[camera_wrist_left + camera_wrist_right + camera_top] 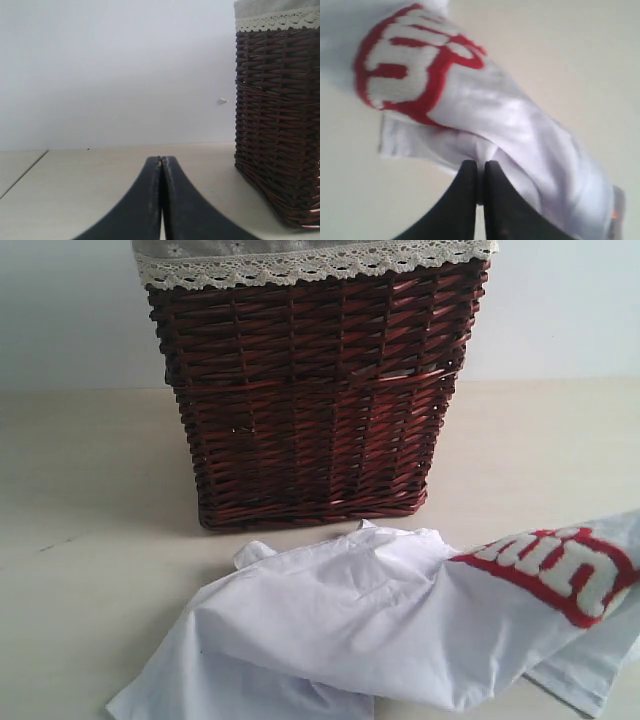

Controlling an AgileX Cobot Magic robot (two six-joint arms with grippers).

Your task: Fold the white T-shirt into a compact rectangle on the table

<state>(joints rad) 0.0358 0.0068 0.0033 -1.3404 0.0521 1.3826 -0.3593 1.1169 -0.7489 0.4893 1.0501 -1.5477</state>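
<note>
Your shirt (pixel 380 620) lies bunched on the table (pixel 80 500) just in front of the basket (pixel 310 390). It is twisted, with its layers lapped over one another and the red band (pixel 565 565) turned off to the right.

The right tool (pixel 480 165) is closed with its tips at the cloth's edge. You cannot tell from here whether any fabric is pinched between them. The left tool (pixel 161 160) is closed on nothing, with bare table ahead of it and the basket to one side.

The main risk is folding before the shirt is spread flat, which would lock the wrinkles in and leave you a lump, not a rectangle. If you pull with one tool only, the thin cotton will likely drag and bunch rather than open. Pinching a doubled layer would lift the wrong part. Mind the basket too, since a wide sweep could knock it or snag cloth on the wicker.
</note>
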